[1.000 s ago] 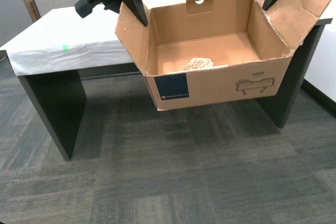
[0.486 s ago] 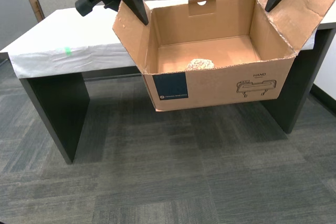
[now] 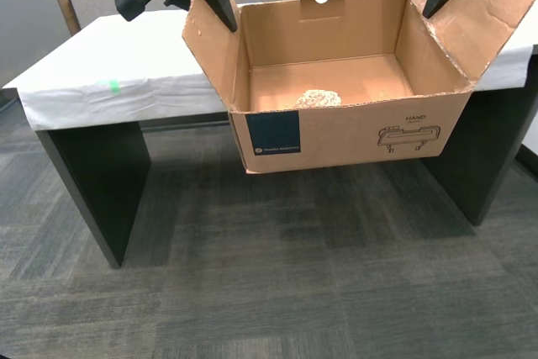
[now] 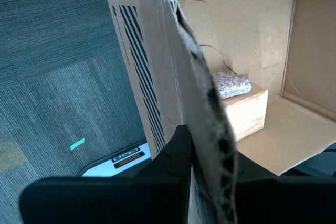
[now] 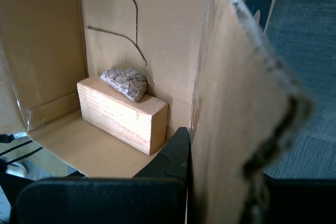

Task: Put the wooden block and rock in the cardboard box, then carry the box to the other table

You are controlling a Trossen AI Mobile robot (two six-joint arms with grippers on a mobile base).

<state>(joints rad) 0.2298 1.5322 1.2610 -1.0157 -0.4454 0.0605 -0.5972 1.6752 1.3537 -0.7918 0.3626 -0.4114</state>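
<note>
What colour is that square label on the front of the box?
Dark teal-blue, with small pale print along its lower edge. The label shows best in the exterior view.

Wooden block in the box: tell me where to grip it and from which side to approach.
Grip the wooden block across its two long side faces, coming straight down through the open top of the cardboard box. It lies flat against a box wall, so side approaches are blocked. The rock sits on one end; clamp nearer the bare end, probably.
</note>
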